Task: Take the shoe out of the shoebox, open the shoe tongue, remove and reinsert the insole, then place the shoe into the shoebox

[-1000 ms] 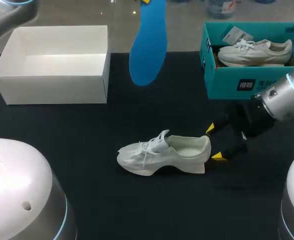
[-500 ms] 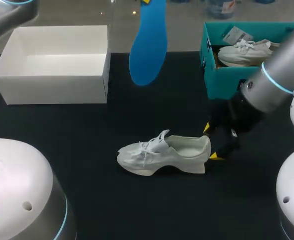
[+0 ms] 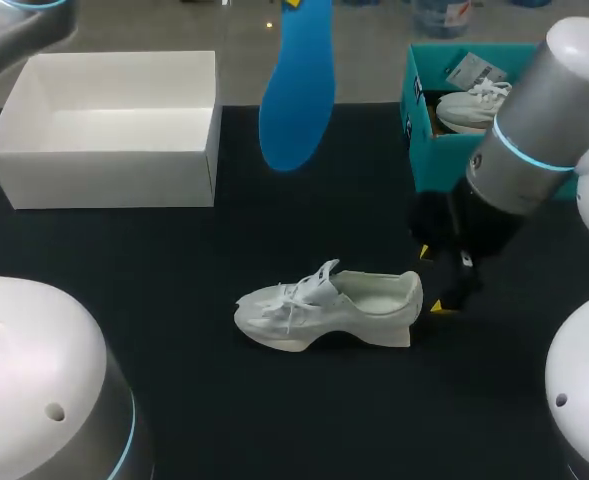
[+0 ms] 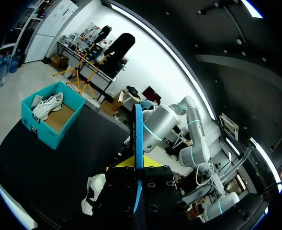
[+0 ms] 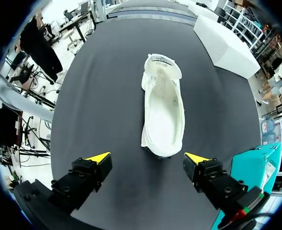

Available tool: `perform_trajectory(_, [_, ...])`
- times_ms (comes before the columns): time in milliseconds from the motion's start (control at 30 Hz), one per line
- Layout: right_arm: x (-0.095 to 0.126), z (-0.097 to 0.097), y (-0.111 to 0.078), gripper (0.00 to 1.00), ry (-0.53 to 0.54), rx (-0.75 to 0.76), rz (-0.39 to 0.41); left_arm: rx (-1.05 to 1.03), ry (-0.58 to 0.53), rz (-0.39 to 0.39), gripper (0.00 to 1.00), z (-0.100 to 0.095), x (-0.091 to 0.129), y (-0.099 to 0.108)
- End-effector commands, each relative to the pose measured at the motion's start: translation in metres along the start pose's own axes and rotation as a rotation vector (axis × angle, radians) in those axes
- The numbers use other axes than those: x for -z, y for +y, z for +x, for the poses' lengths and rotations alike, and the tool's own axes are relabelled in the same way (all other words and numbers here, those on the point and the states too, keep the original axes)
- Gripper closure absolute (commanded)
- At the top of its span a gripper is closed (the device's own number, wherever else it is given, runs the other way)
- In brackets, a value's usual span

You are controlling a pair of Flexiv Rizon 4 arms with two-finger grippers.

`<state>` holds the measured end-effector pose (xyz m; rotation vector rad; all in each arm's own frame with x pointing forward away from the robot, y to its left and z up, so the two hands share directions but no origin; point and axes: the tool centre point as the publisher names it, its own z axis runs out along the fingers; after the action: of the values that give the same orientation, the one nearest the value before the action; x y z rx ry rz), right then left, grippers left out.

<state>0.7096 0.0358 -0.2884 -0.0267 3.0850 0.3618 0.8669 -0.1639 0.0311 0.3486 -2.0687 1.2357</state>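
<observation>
A white shoe (image 3: 329, 308) stands upright on the black table, toe to the left, its opening showing no insole. My right gripper (image 3: 436, 280) stands open just behind the heel, touching nothing; in the right wrist view the shoe (image 5: 163, 112) lies ahead of the gripper (image 5: 148, 158), heel nearest. The blue insole (image 3: 296, 85) hangs high over the table's back. In the left wrist view my left gripper (image 4: 138, 165) is shut on the insole (image 4: 139, 134), which stands edge-on between the fingers. The teal shoebox (image 3: 444, 165) holds a second white shoe (image 3: 469, 105).
An open white box (image 3: 104, 130) stands at the back left. My right arm's forearm crosses over the teal shoebox and hides part of it. The arms' white bases fill the near corners.
My right arm has swung up and left over the teal shoebox, and its open gripper has risen a little and tilted. The insole and left gripper have not moved.
</observation>
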Motion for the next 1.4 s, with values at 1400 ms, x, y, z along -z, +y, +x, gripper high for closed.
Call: perform_trajectory(1400, [0.014, -0.009, 0.013, 0.00, -0.007, -0.048, 0.051, 0.054, -0.011, -0.003, 1.00, -0.006, 0.014, -0.009])
